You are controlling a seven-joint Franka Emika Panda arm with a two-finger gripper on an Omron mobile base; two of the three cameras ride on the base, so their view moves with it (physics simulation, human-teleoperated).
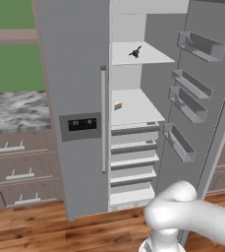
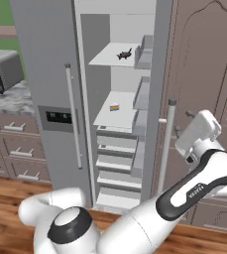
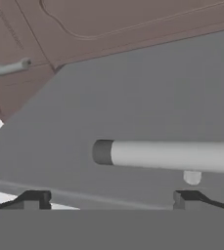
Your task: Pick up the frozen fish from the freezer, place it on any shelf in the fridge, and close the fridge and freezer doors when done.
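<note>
The arm reaches up and right, its end effector (image 3: 111, 197) spread wide and empty just beside the open fridge door's handle (image 3: 167, 155). The frozen fish (image 2: 124, 54) lies on the upper fridge shelf (image 2: 105, 58).

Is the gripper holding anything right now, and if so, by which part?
Nothing is held. The gripper is open, its fingertips spread and bare, facing the fridge door handle without touching it. The fish lies on the upper shelf.
</note>
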